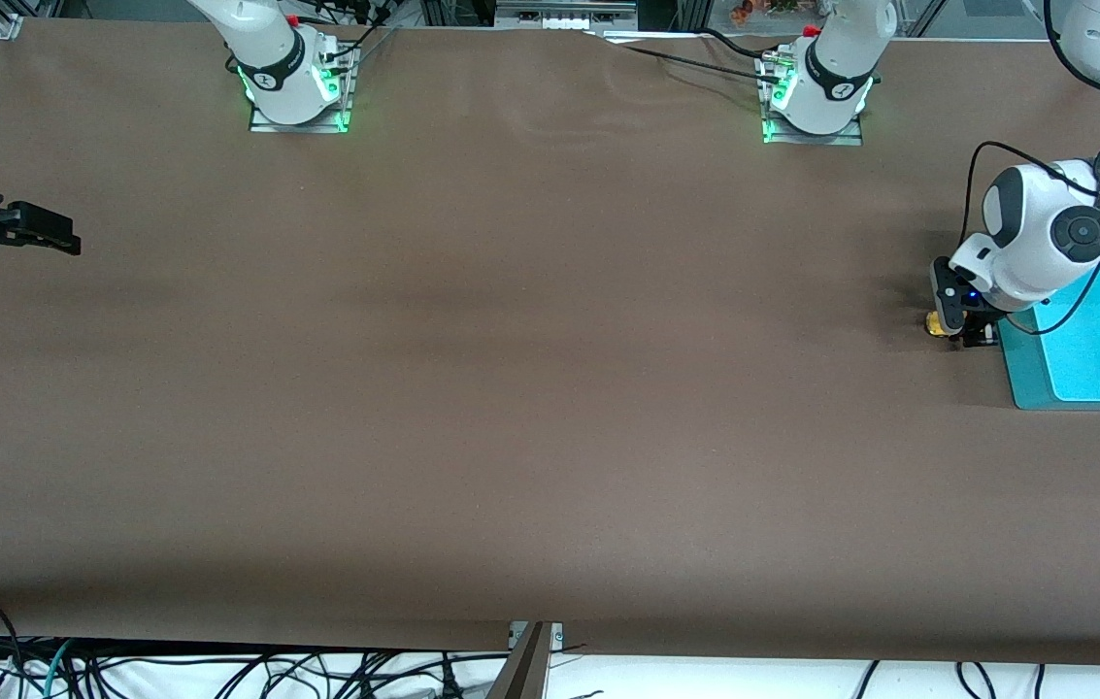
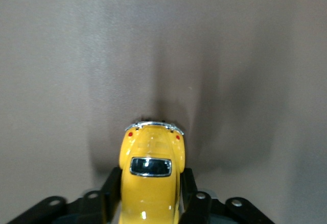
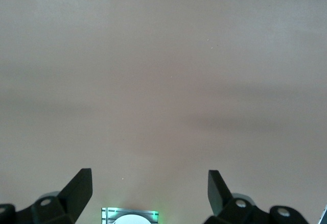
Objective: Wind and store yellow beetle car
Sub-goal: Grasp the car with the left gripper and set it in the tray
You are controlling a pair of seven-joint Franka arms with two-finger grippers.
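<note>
- Front view: left end effector [image 1: 959,330] is down at the surface [image 1: 511,388] at the left arm's end, just beside the teal bin [image 1: 1030,374].
- Yellow beetle car [image 1: 938,324] shows as a small yellow patch under that end effector, on the surface, outside the bin (most of it is hidden by the wrist).
- The bin's visible floor is bare teal; the arm and a cable cover part of it, so I can't speak for the hidden part.
- Right end effector [image 1: 50,236] hangs over the right arm's end of the surface, at the view's edge; that arm is waiting.
- Left wrist view: the yellow beetle car [image 2: 150,183] sits between the two black fingers [image 2: 110,196], one on each flank and touching the body, so the end effector is clamped on the car.
- Chrome bumper and two small red lights point away from the wrist; the dark window is on top, car upright.
- Its shadow lies on the brown surface [image 2: 230,55] right under the bumper (whether the wheels touch, I can't tell).
- Right wrist view: right end effector [image 3: 149,188] has its fingers spread wide, nothing between them, only bare brown surface [image 3: 163,81] below.
</note>
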